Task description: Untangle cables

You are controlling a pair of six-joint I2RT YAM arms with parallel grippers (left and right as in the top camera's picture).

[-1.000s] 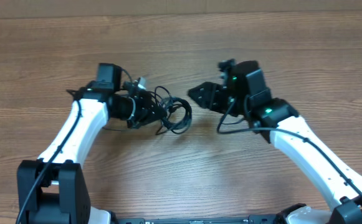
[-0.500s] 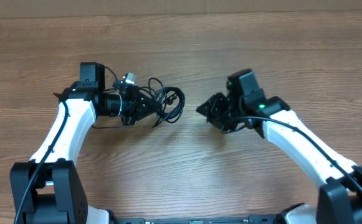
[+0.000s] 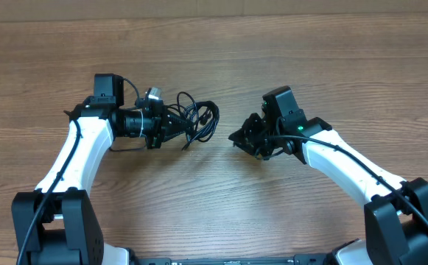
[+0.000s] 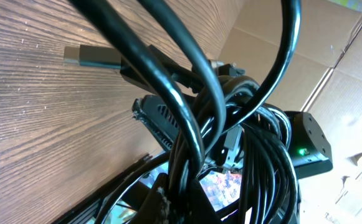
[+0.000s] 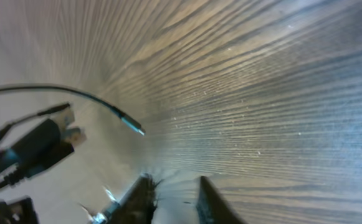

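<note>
Now the left pincer [image 3: 171, 125] is clenched on the cables [image 3: 199, 118], a tangled bundle left of the table [image 3: 221, 44] centre, its long axis crosswise and its loops pointing toward the right pincer [image 3: 236, 137], which is slightly parted, empty and apart.

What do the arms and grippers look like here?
The left arm and right arm have white links, black joints and black wires along them. The left gripper and right gripper are black. A green light glows on the right wrist.
</note>
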